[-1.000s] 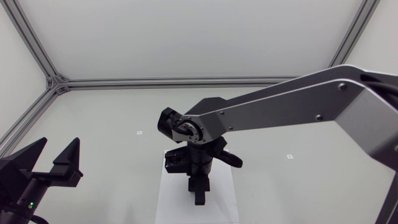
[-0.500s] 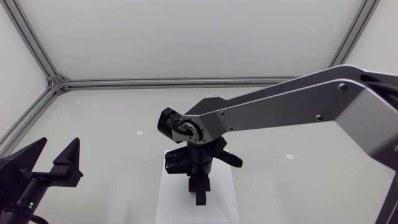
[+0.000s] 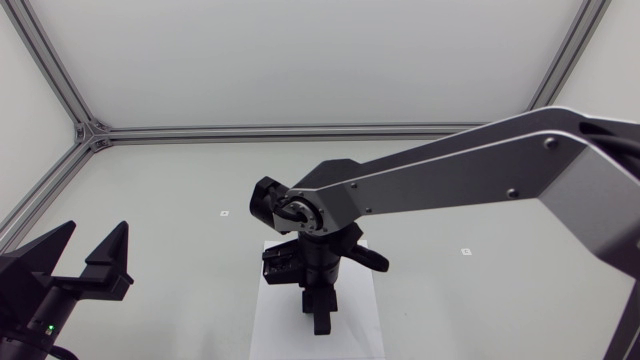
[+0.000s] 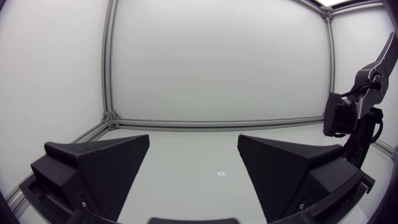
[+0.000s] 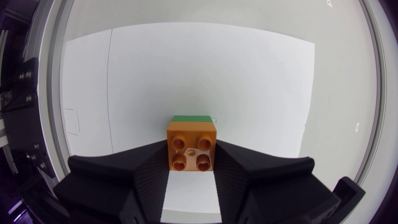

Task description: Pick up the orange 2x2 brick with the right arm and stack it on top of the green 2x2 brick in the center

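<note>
In the right wrist view the orange 2x2 brick (image 5: 191, 147) sits between the fingers of my right gripper (image 5: 191, 163), studs facing the camera. A thin strip of the green 2x2 brick (image 5: 191, 117) shows just beyond and under it, on the white sheet (image 5: 186, 74). Both fingers press the orange brick's sides. From the head view my right arm reaches past the middle and its gripper (image 3: 319, 322) points down over the white sheet (image 3: 270, 330), hiding both bricks. My left gripper (image 3: 88, 258) stands open at the near left, holding nothing.
The white sheet lies in the table's middle on a pale grey tabletop (image 3: 180, 200). An aluminium frame (image 3: 90, 130) runs along the back and sides. Small marks (image 3: 224, 213) dot the table.
My right arm has shifted slightly, keeping the gripper with the orange brick low over the white sheet. The left arm has not moved.
</note>
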`<action>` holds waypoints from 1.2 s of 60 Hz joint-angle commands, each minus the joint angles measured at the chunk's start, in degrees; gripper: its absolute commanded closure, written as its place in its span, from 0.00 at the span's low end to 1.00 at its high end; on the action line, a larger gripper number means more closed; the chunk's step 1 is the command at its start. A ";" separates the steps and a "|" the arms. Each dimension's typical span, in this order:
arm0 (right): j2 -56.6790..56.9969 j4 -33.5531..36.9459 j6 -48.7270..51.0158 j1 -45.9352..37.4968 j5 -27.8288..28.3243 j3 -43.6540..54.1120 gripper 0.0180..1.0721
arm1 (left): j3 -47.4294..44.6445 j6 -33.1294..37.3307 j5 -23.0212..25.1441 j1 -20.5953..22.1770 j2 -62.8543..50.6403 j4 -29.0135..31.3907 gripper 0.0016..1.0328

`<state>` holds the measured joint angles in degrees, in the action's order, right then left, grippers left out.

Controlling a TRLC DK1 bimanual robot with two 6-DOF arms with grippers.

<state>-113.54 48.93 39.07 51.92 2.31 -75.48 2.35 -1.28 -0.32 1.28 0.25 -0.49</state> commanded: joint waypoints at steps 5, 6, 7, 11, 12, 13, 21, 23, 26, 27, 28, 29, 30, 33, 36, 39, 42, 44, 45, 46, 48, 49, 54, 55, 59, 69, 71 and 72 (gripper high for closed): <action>-0.90 0.82 1.01 -0.24 0.42 1.22 0.68 | -2.35 0.75 0.23 -0.14 0.45 0.76 0.04; -0.81 0.82 1.01 -0.24 0.42 1.22 0.68 | -2.35 0.75 0.23 -0.14 0.45 0.76 0.04; -0.81 0.82 1.01 -0.24 0.42 1.22 0.68 | -2.35 0.75 0.23 -0.14 0.45 0.84 0.04; -0.81 0.82 1.01 -0.59 0.42 1.22 0.68 | -2.35 0.75 0.23 -0.14 0.45 0.76 0.04; -0.81 0.82 1.01 -0.59 0.42 1.22 0.68 | -2.35 0.75 0.23 -0.14 0.45 0.76 0.04; -0.81 0.82 1.01 -0.68 0.42 1.22 0.68 | -2.35 0.75 0.23 -0.14 0.45 0.76 0.04; -0.72 1.00 1.01 -0.86 0.33 1.13 0.68 | -2.35 0.75 0.23 -0.14 0.45 0.76 0.04; -0.72 1.00 1.01 -0.86 0.33 1.13 0.68 | -2.35 0.75 0.23 -0.14 0.45 0.84 0.04; -0.72 1.08 1.01 -0.86 0.33 1.13 0.68 | -2.35 0.75 0.23 -0.14 0.45 0.84 0.04; -0.72 1.08 1.01 -0.86 0.24 1.13 0.68 | -2.35 0.75 0.32 -0.14 0.45 0.76 0.04; -0.72 1.08 1.01 -0.86 0.24 1.13 0.68 | -2.35 0.75 0.23 -0.14 0.45 0.84 0.04; -0.72 1.08 1.01 -0.86 0.24 1.13 0.68 | -2.35 0.75 0.23 -0.14 0.45 0.84 0.04; -0.72 1.08 1.01 -0.86 0.24 1.22 0.68 | -2.35 0.75 0.32 -0.14 0.45 0.84 0.04; -0.72 1.08 1.01 -0.86 0.16 1.22 0.68 | -2.35 0.75 0.23 -0.14 0.45 0.76 0.04; -0.72 1.17 1.01 -0.94 0.16 1.22 0.68 | -2.35 0.75 0.23 -0.14 0.45 0.84 0.04; -0.63 1.17 1.01 -0.94 0.07 1.30 0.68 | -2.35 0.75 0.23 -0.14 0.45 0.84 0.04; -0.37 1.17 1.01 -1.12 0.07 1.48 0.68 | -2.35 0.75 0.23 -0.14 0.45 0.76 0.04; -0.28 1.17 1.01 -1.12 0.07 1.48 0.68 | -2.35 0.75 0.32 -0.14 0.45 0.76 0.04; -0.28 1.17 1.01 -1.38 0.07 1.57 0.68 | -2.35 0.75 0.23 -0.14 0.45 0.76 0.04; -0.19 1.17 1.01 -1.38 0.07 1.57 0.68 | -2.35 0.75 0.23 -0.14 0.45 0.76 0.04; -0.11 1.17 0.92 -1.38 -0.02 1.65 0.68 | -2.35 0.75 0.23 -0.14 0.45 0.84 0.04; -0.02 1.17 0.92 -1.38 -0.02 1.74 0.68 | -2.35 0.75 0.23 -0.14 0.45 0.76 0.04; 0.33 1.17 0.75 -1.38 -0.11 1.74 0.68 | -2.35 0.75 0.23 -0.14 0.45 0.76 0.04; 0.42 1.17 0.66 -1.38 -0.11 1.74 0.68 | -2.35 0.75 0.23 -0.14 0.45 0.76 0.04; 0.42 1.17 0.66 -1.12 -0.11 1.57 0.68 | -2.35 0.75 0.23 -0.14 0.45 0.76 0.04; -0.02 1.00 0.39 -0.68 -0.11 1.57 0.68 | -2.35 0.75 0.23 -0.14 0.45 0.84 0.04; -0.02 1.00 0.22 -0.59 -0.11 1.48 0.68 | -2.35 0.75 0.23 -0.14 0.45 0.84 0.04; -0.11 1.00 0.13 -0.59 -0.11 1.39 0.68 | -2.35 0.75 0.23 -0.14 0.45 0.76 0.04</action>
<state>-113.40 49.12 39.05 50.94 2.52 -75.35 2.35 -1.26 -0.34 1.30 0.25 -0.49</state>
